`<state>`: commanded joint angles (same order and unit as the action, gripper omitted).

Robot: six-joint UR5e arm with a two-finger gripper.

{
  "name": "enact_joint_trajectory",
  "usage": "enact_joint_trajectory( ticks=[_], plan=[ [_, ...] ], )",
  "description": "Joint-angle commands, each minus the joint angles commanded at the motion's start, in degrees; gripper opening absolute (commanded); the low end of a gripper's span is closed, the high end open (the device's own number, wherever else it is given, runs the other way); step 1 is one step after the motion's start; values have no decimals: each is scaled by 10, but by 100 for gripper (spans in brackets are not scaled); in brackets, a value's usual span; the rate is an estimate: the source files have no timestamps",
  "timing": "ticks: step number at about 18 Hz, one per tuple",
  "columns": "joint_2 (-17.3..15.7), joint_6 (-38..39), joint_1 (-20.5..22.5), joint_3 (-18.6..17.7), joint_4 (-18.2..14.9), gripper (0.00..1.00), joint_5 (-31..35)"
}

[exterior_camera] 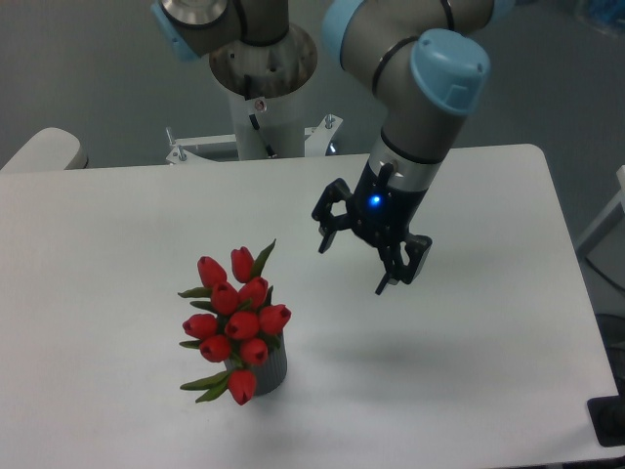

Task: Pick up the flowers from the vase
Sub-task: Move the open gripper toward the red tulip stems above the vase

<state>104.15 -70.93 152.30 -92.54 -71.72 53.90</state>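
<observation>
Hand (355,266) hangs above the table (117,234), clear of the surface, fingers spread wide with nothing between them. Both fingertips (384,288) point down and slightly toward the camera; one sits left near the table's middle, the other lower right. Blue light glows on the black hand body just below the wrist. Arm (430,93) comes in from top, grey links with a light blue cap at the joint, tilted so the hand leans left toward the bouquet side. Soft shadow of the hand falls on the table below and to the right of it.

Flowers (237,318) stand in the vase (270,371) at front left of the table, well apart from the hand, down and left of it. Red tulip buds bunched tight, about ten, green leaves poking out at top right, left and bottom left. One bud droops low over the vase's front left edge. Stems and any tie are hidden by the buds. Vase is dark grey, upright, mostly covered by the bouquet; only its right side and lower part show, ribbing too small to tell. Vase rests on the table, near the front edge.

White robot base pedestal (262,93) behind the far table edge, with a metal bracket (181,147) at its foot.
</observation>
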Motion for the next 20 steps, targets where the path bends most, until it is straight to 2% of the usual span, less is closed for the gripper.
enact_joint_trajectory(
  ticks=[3, 5, 7, 13, 17, 20],
  plan=[
    [0, -5, 22, -30, 9, 100, -99],
    [0, -5, 21, -47, 43, 100, -135],
    [1, -4, 12, -58, 78, 100, -141],
    [4, -32, -1, -88, 124, 100, -170],
    [11, -34, -22, -103, 177, 100, -172],
    [18, -33, -37, -111, 199, 100, -191]
  ],
)
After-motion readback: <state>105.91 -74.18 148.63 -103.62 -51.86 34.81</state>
